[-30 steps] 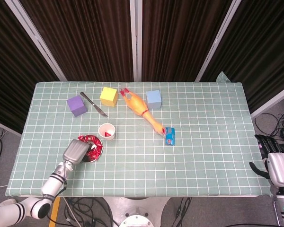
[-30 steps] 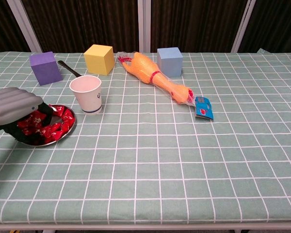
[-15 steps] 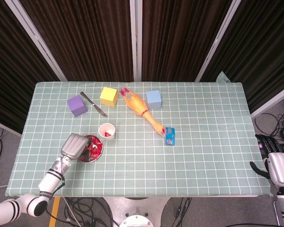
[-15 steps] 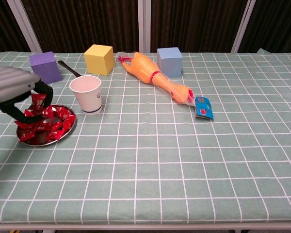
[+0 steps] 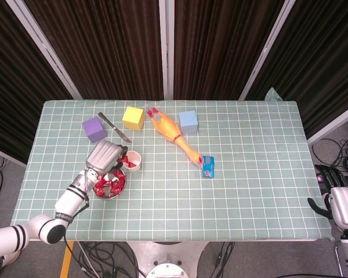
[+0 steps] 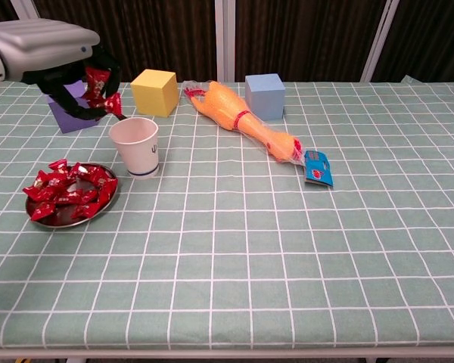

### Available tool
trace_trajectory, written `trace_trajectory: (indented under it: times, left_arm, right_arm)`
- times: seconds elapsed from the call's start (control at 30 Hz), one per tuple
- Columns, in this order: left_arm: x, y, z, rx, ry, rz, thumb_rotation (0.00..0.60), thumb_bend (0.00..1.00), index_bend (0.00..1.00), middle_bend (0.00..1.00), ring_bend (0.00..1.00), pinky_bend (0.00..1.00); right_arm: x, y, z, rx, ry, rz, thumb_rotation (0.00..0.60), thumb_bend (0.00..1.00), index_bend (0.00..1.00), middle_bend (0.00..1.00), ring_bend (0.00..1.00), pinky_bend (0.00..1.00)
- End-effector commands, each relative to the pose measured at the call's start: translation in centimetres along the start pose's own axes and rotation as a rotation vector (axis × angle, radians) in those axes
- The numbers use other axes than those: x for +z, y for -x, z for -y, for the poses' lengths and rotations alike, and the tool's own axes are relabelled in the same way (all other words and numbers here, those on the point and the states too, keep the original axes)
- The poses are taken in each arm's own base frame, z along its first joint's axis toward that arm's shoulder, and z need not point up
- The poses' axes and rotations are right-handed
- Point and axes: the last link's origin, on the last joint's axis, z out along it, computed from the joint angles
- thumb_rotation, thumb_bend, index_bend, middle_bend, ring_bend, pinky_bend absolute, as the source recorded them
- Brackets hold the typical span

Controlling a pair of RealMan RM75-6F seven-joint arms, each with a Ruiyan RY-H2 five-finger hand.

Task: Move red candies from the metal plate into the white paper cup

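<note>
The metal plate (image 6: 53, 219) (image 5: 117, 191) holds several red candies (image 6: 68, 192) (image 5: 107, 183) at the table's left front. Just behind it stands the white paper cup (image 6: 135, 146) (image 5: 132, 161), with something red inside in the head view. My left hand (image 6: 54, 54) (image 5: 105, 156) hovers above and left of the cup, pinching a red candy (image 6: 102, 92) in its fingers just over the cup's left rim. My right hand (image 5: 343, 204) hangs off the table's right edge, holding nothing, fingers apart.
A purple cube (image 6: 72, 106), a knife (image 5: 115, 127), a yellow cube (image 6: 153, 91), a rubber chicken (image 6: 242, 119), a blue cube (image 6: 264, 96) and a small blue packet (image 6: 318, 168) lie across the back and middle of the checked tablecloth.
My left hand rose from the plate with a red candy and moved back and right, toward the cup. The right hand stayed put.
</note>
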Motion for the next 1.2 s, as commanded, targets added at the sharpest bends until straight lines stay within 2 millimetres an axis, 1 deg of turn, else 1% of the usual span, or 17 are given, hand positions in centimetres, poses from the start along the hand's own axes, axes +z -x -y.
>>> trace_trajectory:
  times: [0.03, 0.17, 0.3, 0.43, 0.7, 0.87, 1.0, 1.07, 1.13, 1.2]
  left_arm:
    - [1.4, -0.1, -0.8, 0.009, 0.008, 0.011, 0.600, 0.51, 0.73, 0.73, 0.91, 1.00]
    - [2.5, 0.6, -1.3, 0.003, -0.003, 0.032, 0.600, 0.51, 0.73, 0.72, 0.91, 1.00]
    - [3.0, 1.5, -1.2, 0.012, -0.018, 0.061, 0.600, 0.51, 0.70, 0.70, 0.91, 1.00]
    - [3.0, 1.9, -1.1, 0.014, -0.025, 0.076, 0.600, 0.51, 0.63, 0.64, 0.90, 1.00]
    - [2.8, 2.0, -1.4, 0.023, -0.023, 0.075, 0.600, 0.52, 0.53, 0.53, 0.89, 1.00]
    - [2.7, 2.1, -1.5, 0.031, -0.023, 0.079, 0.600, 0.51, 0.51, 0.52, 0.88, 1.00]
    - [2.6, 1.9, -1.5, 0.028, -0.025, 0.071, 0.600, 0.51, 0.49, 0.51, 0.88, 1.00]
    - [2.2, 1.4, -1.3, 0.010, -0.035, 0.051, 0.600, 0.51, 0.46, 0.49, 0.88, 1.00]
    - [1.6, 0.6, -0.7, -0.016, -0.053, 0.020, 0.600, 0.51, 0.45, 0.49, 0.88, 1.00]
    - [0.2, -0.1, 0.5, -0.038, -0.083, -0.018, 0.600, 0.50, 0.44, 0.48, 0.88, 1.00]
  right_arm:
    - [-0.1, 0.0, -0.1, -0.001, 0.006, 0.000, 0.600, 0.17, 0.12, 0.14, 0.11, 0.34]
    - [-0.1, 0.0, -0.3, -0.001, 0.013, -0.001, 0.600, 0.17, 0.12, 0.14, 0.11, 0.34]
    - [0.0, 0.1, -0.4, 0.001, 0.016, 0.004, 0.600, 0.18, 0.11, 0.14, 0.12, 0.35]
    - [0.0, 0.2, -0.6, 0.004, 0.019, 0.008, 0.600, 0.19, 0.11, 0.13, 0.12, 0.35]
    - [0.2, 0.3, -0.6, 0.006, 0.019, 0.007, 0.600, 0.21, 0.11, 0.13, 0.12, 0.36]
    - [0.1, 0.3, -0.6, 0.006, 0.022, 0.008, 0.600, 0.21, 0.11, 0.13, 0.12, 0.36]
    - [0.1, 0.2, -0.6, 0.006, 0.022, 0.008, 0.600, 0.21, 0.11, 0.13, 0.12, 0.36]
    - [0.2, 0.2, -0.7, 0.006, 0.022, 0.007, 0.600, 0.21, 0.11, 0.13, 0.12, 0.36]
    - [0.2, 0.1, -0.6, 0.006, 0.021, 0.006, 0.600, 0.21, 0.11, 0.13, 0.12, 0.36]
    - [0.3, 0.0, -0.6, 0.005, 0.017, 0.004, 0.600, 0.21, 0.11, 0.13, 0.12, 0.36]
